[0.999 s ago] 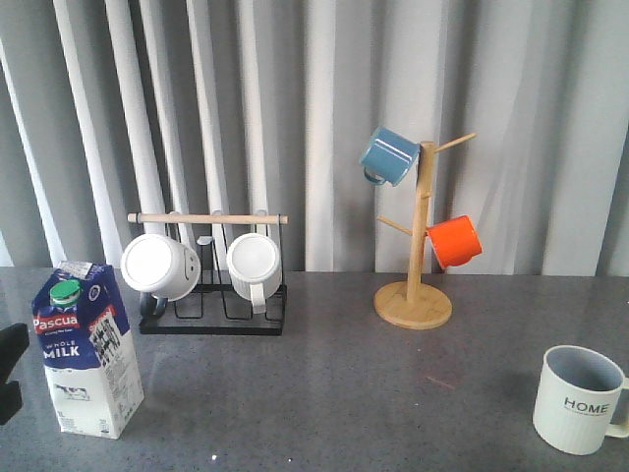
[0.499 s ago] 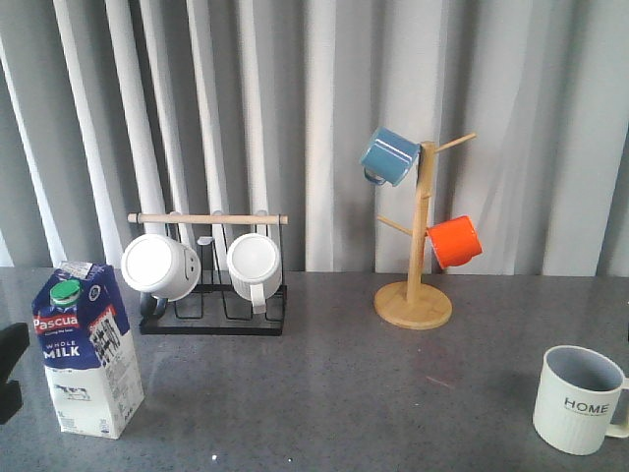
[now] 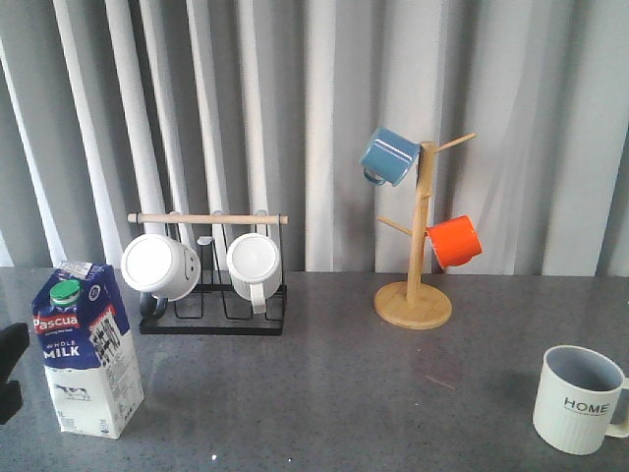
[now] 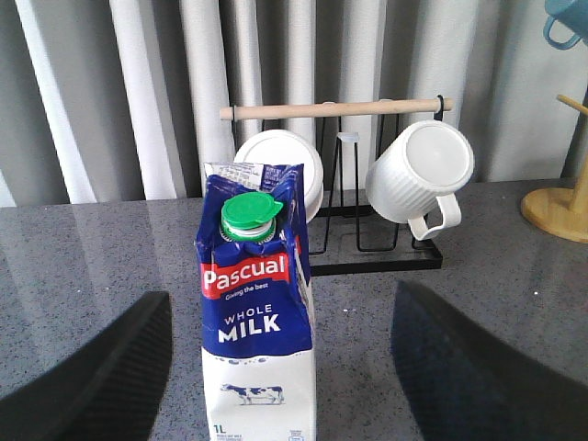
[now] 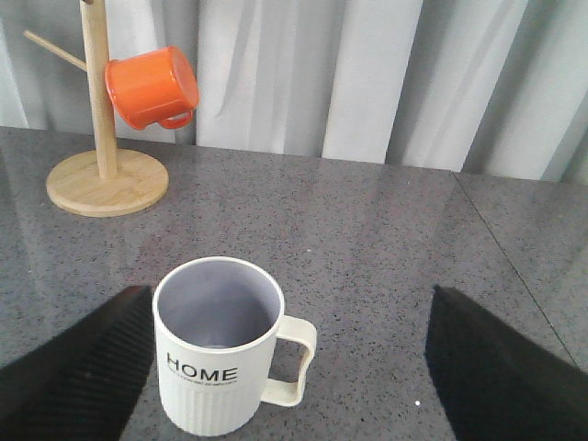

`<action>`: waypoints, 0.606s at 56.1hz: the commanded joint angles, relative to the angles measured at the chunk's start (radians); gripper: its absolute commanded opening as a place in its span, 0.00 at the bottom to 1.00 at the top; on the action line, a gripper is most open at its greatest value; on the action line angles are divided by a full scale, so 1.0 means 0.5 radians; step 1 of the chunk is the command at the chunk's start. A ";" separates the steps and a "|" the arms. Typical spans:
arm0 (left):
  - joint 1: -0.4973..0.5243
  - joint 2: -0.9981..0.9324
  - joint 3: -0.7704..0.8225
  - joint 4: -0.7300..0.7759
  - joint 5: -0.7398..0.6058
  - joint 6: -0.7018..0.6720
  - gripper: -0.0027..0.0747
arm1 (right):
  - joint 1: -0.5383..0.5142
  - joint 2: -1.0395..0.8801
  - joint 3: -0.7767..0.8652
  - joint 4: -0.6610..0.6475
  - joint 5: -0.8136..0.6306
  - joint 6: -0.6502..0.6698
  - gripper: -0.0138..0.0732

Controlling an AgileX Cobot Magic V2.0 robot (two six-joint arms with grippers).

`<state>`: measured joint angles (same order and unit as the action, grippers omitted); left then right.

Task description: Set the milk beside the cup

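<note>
I work at a staged kitchen-style test bench: a grey speckled counter [image 3: 334,374], pleated grey curtains [image 3: 295,118] behind, a black wire mug rack [image 3: 211,295] and a wooden mug tree [image 3: 418,246] with 2 enamel mugs.
</note>
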<state>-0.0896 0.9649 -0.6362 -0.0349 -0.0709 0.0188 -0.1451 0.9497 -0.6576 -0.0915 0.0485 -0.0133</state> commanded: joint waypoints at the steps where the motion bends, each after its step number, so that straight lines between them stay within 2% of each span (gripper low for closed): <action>1: -0.004 -0.017 -0.068 -0.014 -0.160 -0.021 0.68 | -0.060 0.028 0.106 0.033 -0.536 -0.017 0.83; 6: -0.004 -0.017 -0.068 -0.014 -0.160 -0.021 0.68 | -0.101 0.073 0.347 0.080 -1.040 -0.024 0.83; 10: -0.004 -0.017 -0.068 -0.014 -0.160 -0.021 0.68 | -0.118 0.129 0.466 0.136 -1.267 -0.030 0.83; 21: -0.004 -0.017 -0.068 -0.014 -0.160 -0.021 0.68 | -0.118 0.428 0.538 0.183 -1.401 -0.159 0.83; 34: -0.004 -0.017 -0.068 -0.014 -0.160 -0.021 0.68 | -0.116 0.774 0.538 0.224 -1.751 -0.208 0.83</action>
<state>-0.0896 0.9649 -0.6362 -0.0349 -0.0709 0.0188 -0.1992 1.3056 -0.3657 0.0099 -0.6791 -0.0909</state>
